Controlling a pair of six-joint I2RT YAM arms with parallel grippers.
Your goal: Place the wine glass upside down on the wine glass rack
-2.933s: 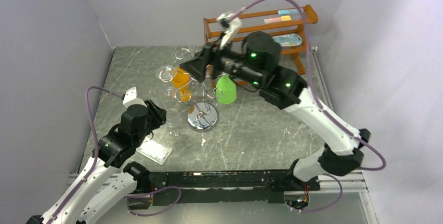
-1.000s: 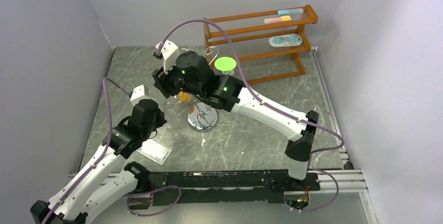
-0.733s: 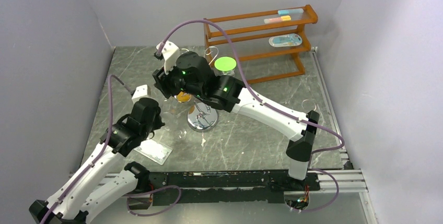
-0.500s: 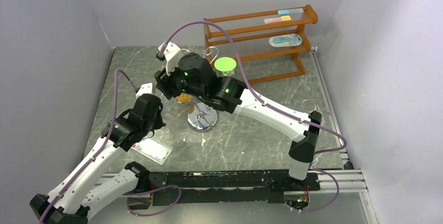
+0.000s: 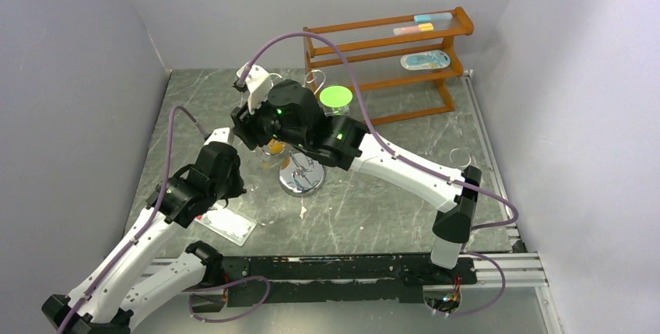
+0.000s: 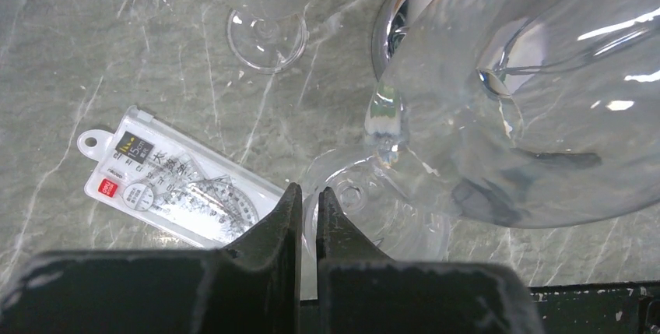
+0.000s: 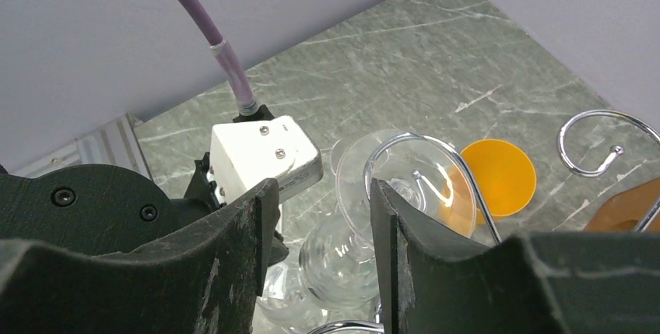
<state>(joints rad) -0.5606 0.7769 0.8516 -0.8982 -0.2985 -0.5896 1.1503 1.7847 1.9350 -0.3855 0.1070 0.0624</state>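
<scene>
1. Desk (image 5: 389, 194) of grey marble carries the wine glass rack (image 5: 302, 180), whose shiny domed base sits just right of the left arm's wrist.
2. The clear wine glass (image 6: 529, 93) is held at the rack's left side. Seen from the right wrist, a curled wire arm crosses its foot.
3. The right end effector (image 7: 321, 202) is half open above the glass.
4. The left end effector (image 6: 308, 217) is pressed nearly together, pinching the rim of the glass's foot.
5. A plastic packet (image 6: 179, 190) lies flat on the near left of the desk.

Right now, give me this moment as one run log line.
left gripper: shut on clear wine glass foot | right gripper: open, empty, above wine glass rack | status: glass not yet released
</scene>
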